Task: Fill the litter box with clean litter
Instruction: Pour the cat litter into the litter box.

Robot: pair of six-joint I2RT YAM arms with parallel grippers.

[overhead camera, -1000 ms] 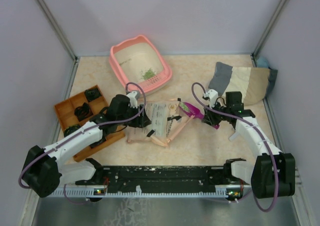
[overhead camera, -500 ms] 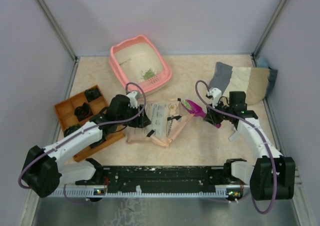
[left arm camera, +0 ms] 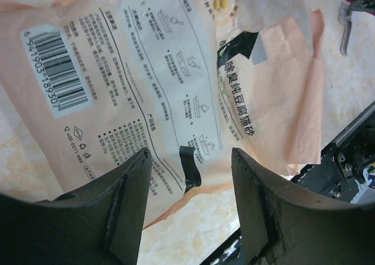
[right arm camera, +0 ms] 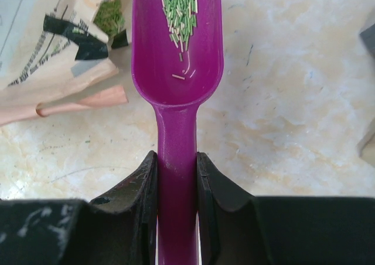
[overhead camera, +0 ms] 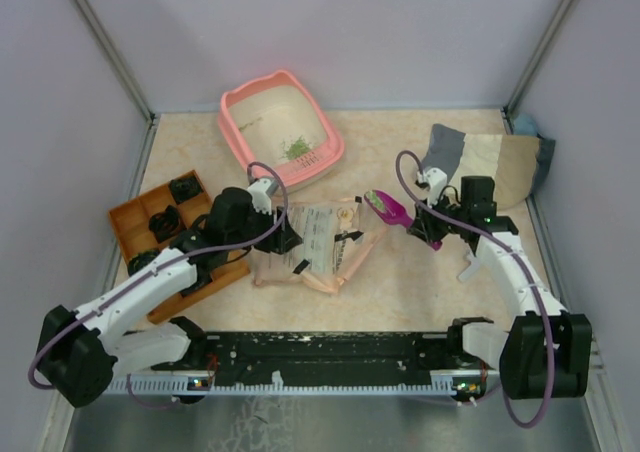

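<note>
The salmon-pink litter box stands at the back left, with a small pile of green clean litter in its near right corner. My right gripper is shut on the handle of a magenta scoop. The scoop holds some green granules and hovers right of the beige paper bag, which lies flat. More green granules show at the bag's mouth. My left gripper hangs open over the bag's edge, holding nothing.
An orange compartmented tray with black parts sits at the left, under my left arm. A grey and beige cloth lies at the back right. A black rail runs along the near edge. Walls close in both sides.
My right gripper has drawn the scoop a little right and back, away from the bag's mouth. The left arm has shifted slightly, with its gripper still open over the bag.
</note>
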